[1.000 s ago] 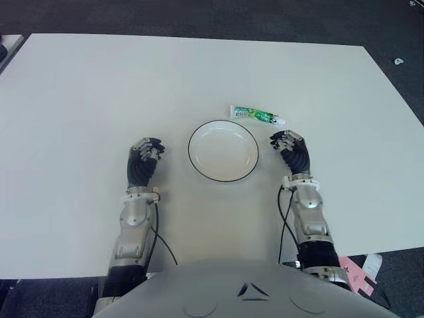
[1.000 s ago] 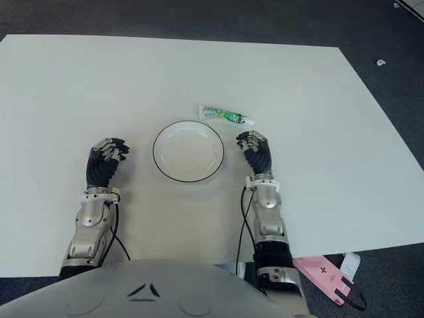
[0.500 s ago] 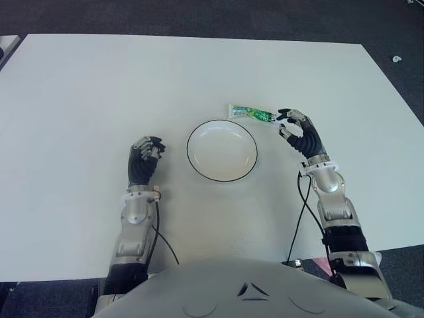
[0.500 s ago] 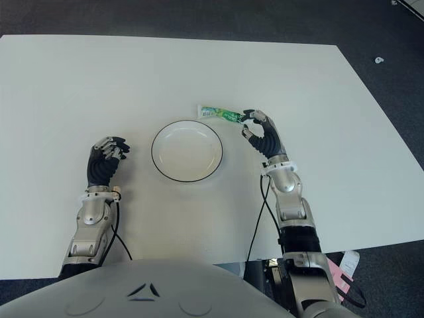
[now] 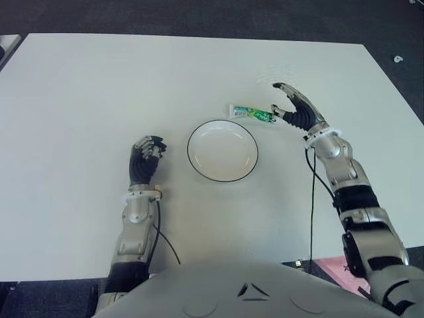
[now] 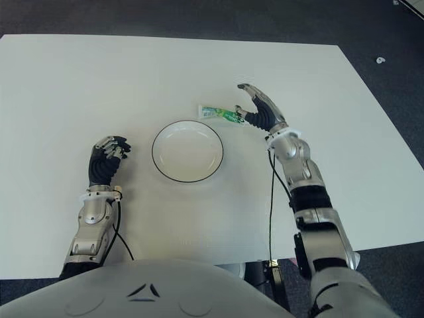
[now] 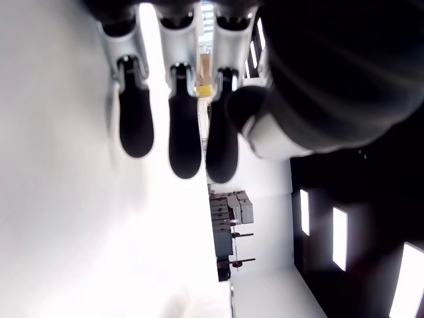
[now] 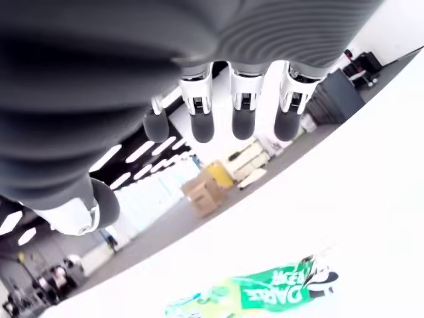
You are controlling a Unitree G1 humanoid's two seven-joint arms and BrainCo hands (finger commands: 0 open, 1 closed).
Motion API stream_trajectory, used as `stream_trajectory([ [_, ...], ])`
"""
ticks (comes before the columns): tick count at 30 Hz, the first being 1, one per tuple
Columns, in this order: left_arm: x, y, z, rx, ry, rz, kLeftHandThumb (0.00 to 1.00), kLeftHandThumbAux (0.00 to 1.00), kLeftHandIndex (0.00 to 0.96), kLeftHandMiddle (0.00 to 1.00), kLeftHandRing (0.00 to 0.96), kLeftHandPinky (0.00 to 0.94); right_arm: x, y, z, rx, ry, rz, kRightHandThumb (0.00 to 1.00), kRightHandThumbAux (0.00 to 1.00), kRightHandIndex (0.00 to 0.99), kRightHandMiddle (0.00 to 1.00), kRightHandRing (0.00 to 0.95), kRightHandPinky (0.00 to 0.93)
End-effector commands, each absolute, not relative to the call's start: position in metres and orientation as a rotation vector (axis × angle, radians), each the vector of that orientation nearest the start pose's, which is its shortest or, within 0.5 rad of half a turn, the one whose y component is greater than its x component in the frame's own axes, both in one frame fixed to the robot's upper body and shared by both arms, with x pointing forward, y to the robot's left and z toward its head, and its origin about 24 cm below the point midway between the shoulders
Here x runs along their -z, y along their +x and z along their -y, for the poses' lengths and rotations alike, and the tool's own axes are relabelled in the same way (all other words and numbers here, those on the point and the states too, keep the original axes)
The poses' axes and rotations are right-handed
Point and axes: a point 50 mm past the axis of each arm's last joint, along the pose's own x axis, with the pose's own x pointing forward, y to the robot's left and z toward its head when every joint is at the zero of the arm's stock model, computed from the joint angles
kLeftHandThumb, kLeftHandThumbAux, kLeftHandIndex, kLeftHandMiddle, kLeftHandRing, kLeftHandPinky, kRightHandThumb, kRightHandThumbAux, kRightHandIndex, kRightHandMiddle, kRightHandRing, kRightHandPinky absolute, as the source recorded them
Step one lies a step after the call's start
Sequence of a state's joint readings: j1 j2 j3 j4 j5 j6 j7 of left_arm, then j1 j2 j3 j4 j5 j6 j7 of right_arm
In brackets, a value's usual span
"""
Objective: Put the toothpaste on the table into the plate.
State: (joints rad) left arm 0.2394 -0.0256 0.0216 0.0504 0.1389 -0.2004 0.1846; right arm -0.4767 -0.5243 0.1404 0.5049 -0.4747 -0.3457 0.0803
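Reach stage; nothing grasped. The toothpaste (image 5: pixel 252 113) lies on the table (image 5: pixel 99 86), just above the empty plate (image 5: pixel 222 150) at frame centre. My right hand (image 5: pixel 295 109), fingers spread, hovers at its cap end, apparently not touching. My left hand (image 5: pixel 144 161), curled and empty, shows left of the plate.

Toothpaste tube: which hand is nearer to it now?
Right. The right hand is open at the toothpaste tube's cap end; the left hand shows across the plate, on its left.

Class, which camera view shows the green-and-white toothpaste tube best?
The right wrist view: the green-and-white toothpaste tube shows close, lettering readable. Both eye views show it small, beside the plate. The left wrist view misses it.
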Motion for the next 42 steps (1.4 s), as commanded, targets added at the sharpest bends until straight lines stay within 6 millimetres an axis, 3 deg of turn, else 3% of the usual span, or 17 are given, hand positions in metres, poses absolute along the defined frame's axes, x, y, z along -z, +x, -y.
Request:
stream_trajectory([
  [1,0.021,0.187,-0.17,-0.257,0.131,-0.184,0.704,0.722,0.429,0.519,0.519,0.518,-0.103,0.342,0.208,-0.315,-1.175,0.255,0.605,0.376,0.0,0.0,0.0,0.004],
  [17,0.019,0.186,-0.169,-0.267,0.132,-0.183,0.706,0.723,0.428,0.512,0.503,0.498,-0.119,0.377,0.198,-0.412,-1.471,0.262,0.59,0.163,0.0,0.0,0.0,0.0],
  [29,0.018,0.185,-0.168,-0.28,0.12,-0.175,0.707,0.722,0.429,0.517,0.501,0.496,-0.113,0.394,0.182,-0.476,-1.67,0.173,0.61,0.124,0.0,0.0,0.0,0.0],
  [42,0.019,0.182,-0.168,-0.301,0.131,-0.193,0.707,0.723,0.427,0.507,0.498,0.5,-0.093,0.393,0.175,-0.567,-1.798,0.093,0.617,0.112,0.0,0.0,0.0,0.0],
])
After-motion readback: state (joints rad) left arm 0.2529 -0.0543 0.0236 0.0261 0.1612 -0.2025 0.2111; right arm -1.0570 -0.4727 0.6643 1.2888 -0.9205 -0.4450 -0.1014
